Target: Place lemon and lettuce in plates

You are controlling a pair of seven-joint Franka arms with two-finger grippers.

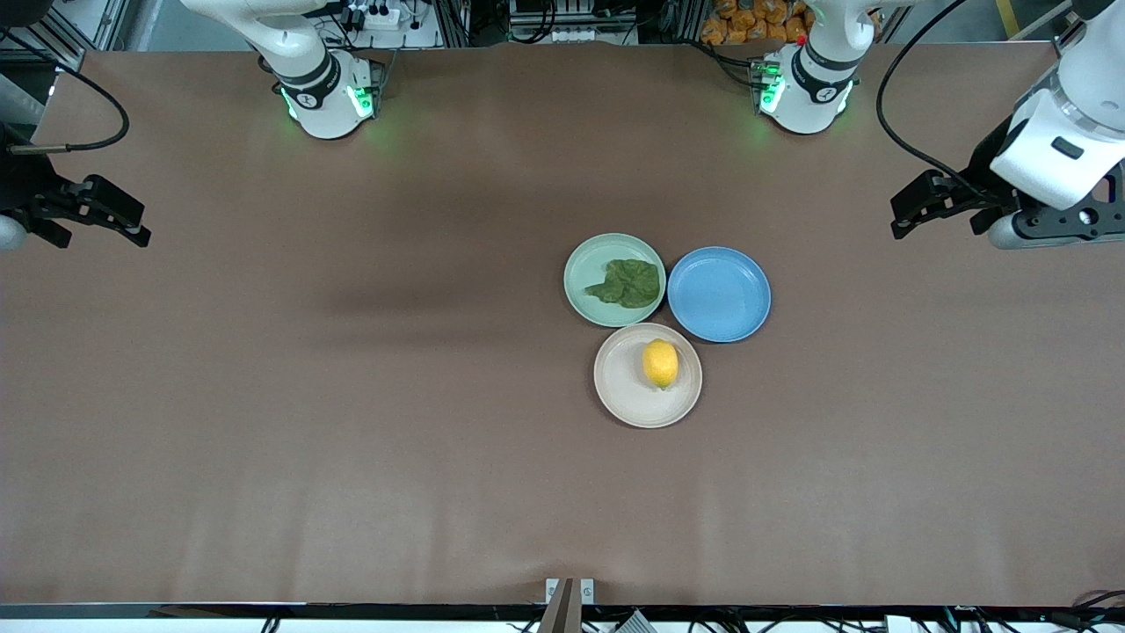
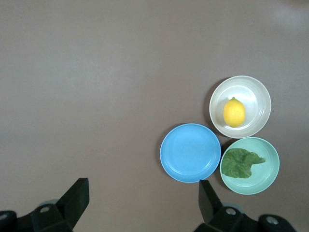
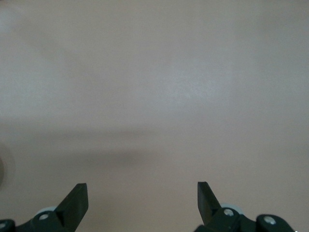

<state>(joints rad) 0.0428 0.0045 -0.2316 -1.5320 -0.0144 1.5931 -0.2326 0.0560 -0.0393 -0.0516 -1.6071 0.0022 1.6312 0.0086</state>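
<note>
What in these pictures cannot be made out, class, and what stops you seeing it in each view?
- Underside of the lettuce on the mint plate: hidden by the leaf, every view.
- Right hand: front view's edge cuts off its wrist.
- Left hand: wrist view shows only fingertips.
- Lemon: skin detail too small.

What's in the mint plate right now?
The lettuce lies flat in the mint plate. The plate surface under the leaf is covered and cannot be seen.
</note>
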